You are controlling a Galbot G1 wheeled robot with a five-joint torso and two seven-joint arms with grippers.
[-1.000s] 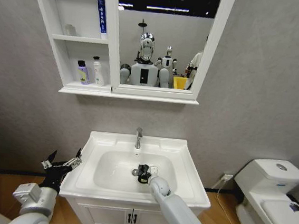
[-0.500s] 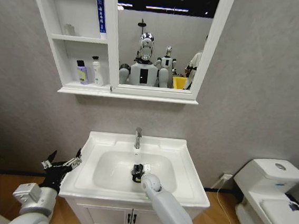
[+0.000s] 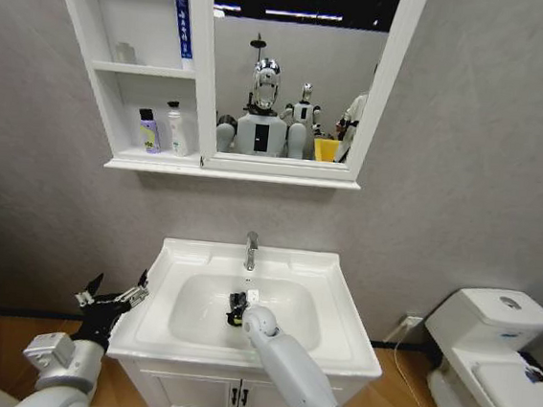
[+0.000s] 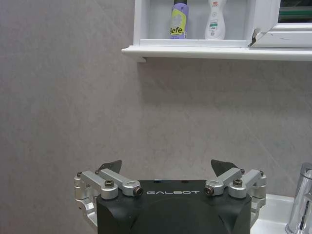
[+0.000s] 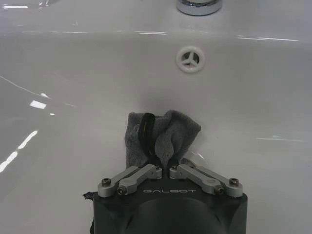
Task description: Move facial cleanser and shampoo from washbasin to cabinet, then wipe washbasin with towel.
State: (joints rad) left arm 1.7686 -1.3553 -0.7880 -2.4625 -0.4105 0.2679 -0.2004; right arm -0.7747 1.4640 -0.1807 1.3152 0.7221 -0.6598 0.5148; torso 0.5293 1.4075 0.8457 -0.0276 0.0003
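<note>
- Grey towel (image 5: 163, 134) sits pinched in the right gripper (image 5: 165, 163), pressed against the washbasin (image 3: 331, 339) bowl.
- Left gripper (image 4: 168, 168) hovers spread wide beside the washbasin.

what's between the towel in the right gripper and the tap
In the right wrist view, bare basin wall with the overflow hole lies between the towel and the tap.
</note>
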